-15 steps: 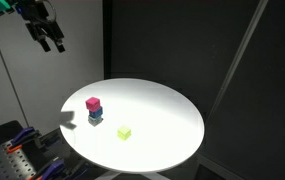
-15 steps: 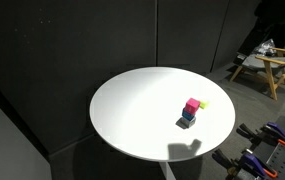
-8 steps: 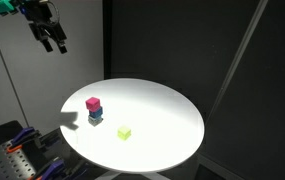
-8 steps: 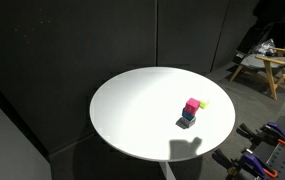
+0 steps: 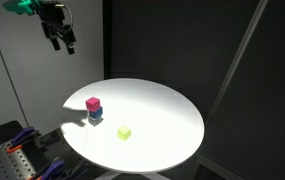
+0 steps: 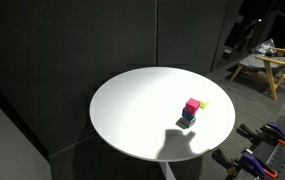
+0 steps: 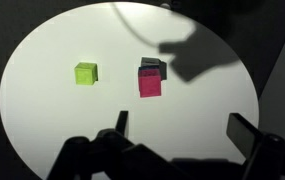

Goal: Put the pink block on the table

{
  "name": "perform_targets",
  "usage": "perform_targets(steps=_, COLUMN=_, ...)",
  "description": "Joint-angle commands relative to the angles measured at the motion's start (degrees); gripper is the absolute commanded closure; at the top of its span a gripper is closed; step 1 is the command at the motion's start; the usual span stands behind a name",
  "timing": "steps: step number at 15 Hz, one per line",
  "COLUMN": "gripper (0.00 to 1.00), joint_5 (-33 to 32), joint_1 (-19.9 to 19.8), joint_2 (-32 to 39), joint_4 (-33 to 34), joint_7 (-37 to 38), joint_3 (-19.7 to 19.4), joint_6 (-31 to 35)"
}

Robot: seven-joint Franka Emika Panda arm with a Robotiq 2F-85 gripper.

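The pink block (image 5: 93,103) sits on top of the dark blue cube (image 5: 95,115) near the edge of the round white table (image 5: 162,120). It shows in both exterior views (image 6: 192,105) and in the wrist view (image 7: 150,83), where the blue cube (image 7: 150,65) peeks out behind it. The yellow-green cube (image 5: 125,132) lies apart on the table (image 7: 86,72). My gripper (image 5: 62,38) hangs high above the table, open and empty. In the wrist view its fingers (image 7: 182,128) frame bare tabletop below the pink block.
Dark panels stand behind the table. A rack with clamps (image 5: 17,155) stands beside the table, also seen in an exterior view (image 6: 262,150). A wooden armchair (image 6: 267,65) is behind. The arm's shadow (image 7: 197,55) falls on the tabletop.
My gripper has moved sideways toward the table, still high up. Its shadow now reaches closer to the stacked blocks. The blocks have not moved.
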Motion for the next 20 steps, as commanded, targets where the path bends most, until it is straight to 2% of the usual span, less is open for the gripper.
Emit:
perform_targets(steps=1, gripper=0.00, joint_5=2.2, joint_1=1.0, joint_2=8.1, joint_4=6.3, joint_7=-2.2, joint_3=-1.6, joint_6=-0.9)
perform_targets(steps=9, gripper=0.00, joint_5=2.2, joint_1=1.1, joint_2=18.9, joint_4=13.4, joint_7=-2.5, joint_3=-1.1, joint_6=-0.9)
perform_targets(steps=15, gripper=0.00, joint_5=2.6, joint_1=0.9, joint_2=23.0, joint_4=14.8, joint_7=-3.5, joint_3=-1.6, joint_6=0.8)
perform_targets(steps=20, gripper=0.00, joint_5=2.0, joint_1=0.5, joint_2=25.6, joint_4=14.2, joint_7=-3.1, joint_3=-1.9, joint_6=5.4)
